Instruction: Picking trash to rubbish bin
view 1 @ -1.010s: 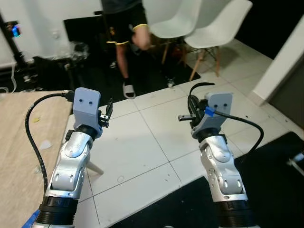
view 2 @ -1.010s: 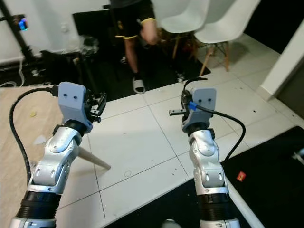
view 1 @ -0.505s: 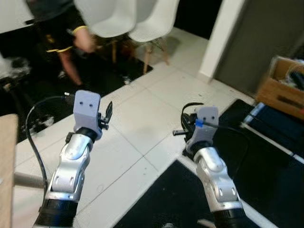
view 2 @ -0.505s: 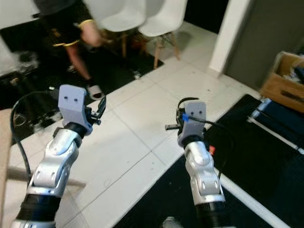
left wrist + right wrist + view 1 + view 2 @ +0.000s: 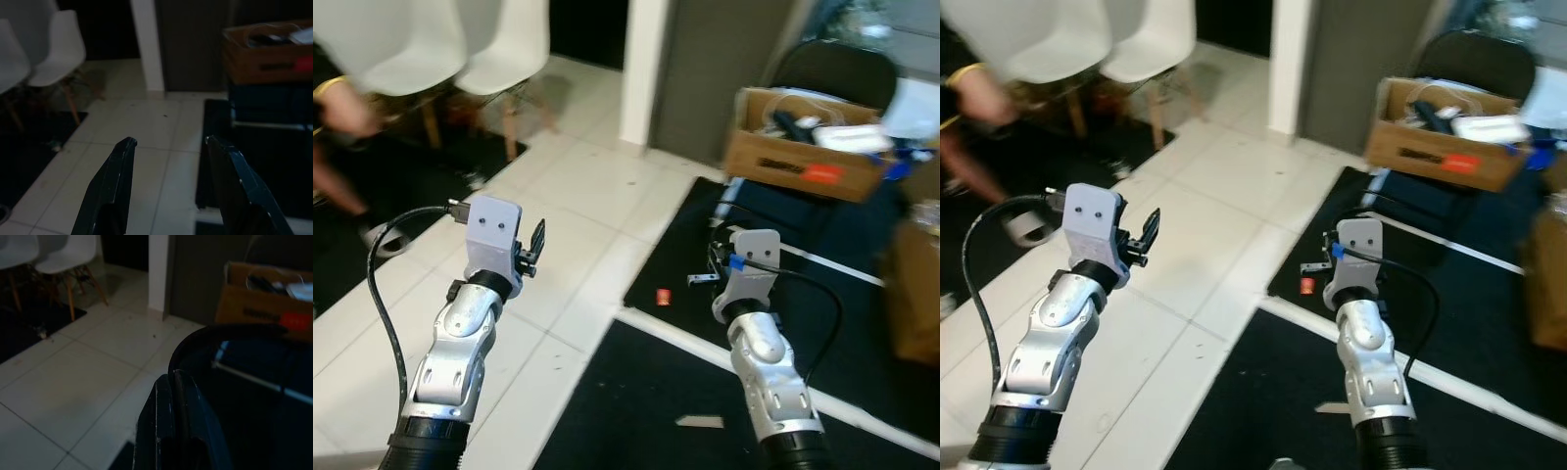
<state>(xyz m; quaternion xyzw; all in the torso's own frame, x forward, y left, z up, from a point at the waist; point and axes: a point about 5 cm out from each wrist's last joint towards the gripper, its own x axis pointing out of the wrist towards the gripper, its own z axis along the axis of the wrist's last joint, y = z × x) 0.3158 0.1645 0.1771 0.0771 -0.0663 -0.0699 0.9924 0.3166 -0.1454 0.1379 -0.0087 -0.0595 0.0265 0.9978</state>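
- Left eye view: white tiled floor [image 5: 578, 186] meets a black floor mat [image 5: 636, 411]; the whole scene has swung since a second ago, so the camera has turned; the beige table seen then is out of frame, and an open brown cardboard box [image 5: 803, 157] full of cables and a black round-backed chair [image 5: 837, 73] have come into sight; two white plastic chairs [image 5: 509, 49] now sit at the top left; a person's leg [image 5: 342, 108] is blurred and cut off by the left edge
- A small red scrap of trash [image 5: 663, 296] lies on the mat near its edge, just beside the right gripper [image 5: 700, 279], apart from it; a pale flat scrap [image 5: 700, 422] lies lower on the mat
- Right eye view: the left gripper [image 5: 1148, 235] is raised over the tiles, as before
- Left wrist view: dim; the left gripper's black fingers [image 5: 115, 186] stand well apart with nothing between them
- Right wrist view: dim; the right gripper's fingers [image 5: 166, 431] are closed on a black cable-like strip, which is arching out from between them and hiding part of the box
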